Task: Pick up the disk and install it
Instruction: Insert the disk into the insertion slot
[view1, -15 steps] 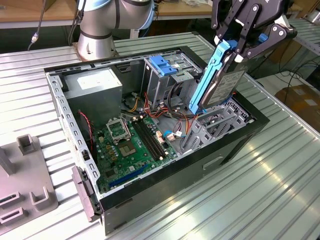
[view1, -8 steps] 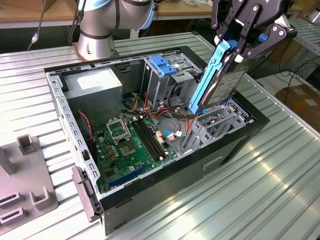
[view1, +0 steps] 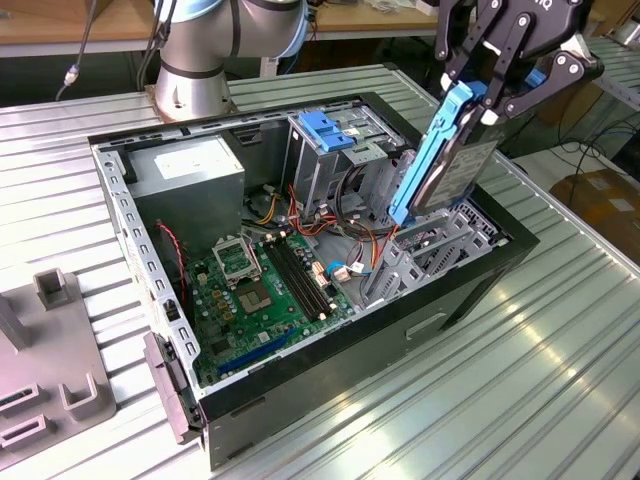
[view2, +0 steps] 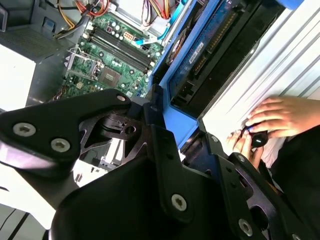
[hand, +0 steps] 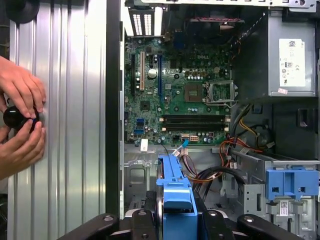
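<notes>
Ribbed metal table (view1: 560, 380) carried the open computer case (view1: 330, 375), lying on its side with the interior facing up; a grey moulded fixture (view1: 50, 370) sat on the table at the exterior view's left, apart from the case. Inside the case: grey power-supply box (view1: 190, 175) in the far corner, green motherboard (view1: 265, 290) on the floor beside it, metal drive cage with a blue plastic handle (view1: 325, 130) towards the exterior view's right of the power supply. The disk (view1: 455, 175) hung steeply tilted, nearly on end, above the empty bay at the case's corner on the exterior view's right — lower end just over the bay's metal bracket, contact could not be judged; its blue rail ran along the edge facing the cage. Gripper (view1: 497, 95) had its fingers closed on the disk's upper end and bore it clear of the table. In the first wrist view, one hand (hand: 20, 90) and another (hand: 22, 150) of a person rested on the table outside the case wall, cupped round a small black knob (hand: 17, 117).
</notes>
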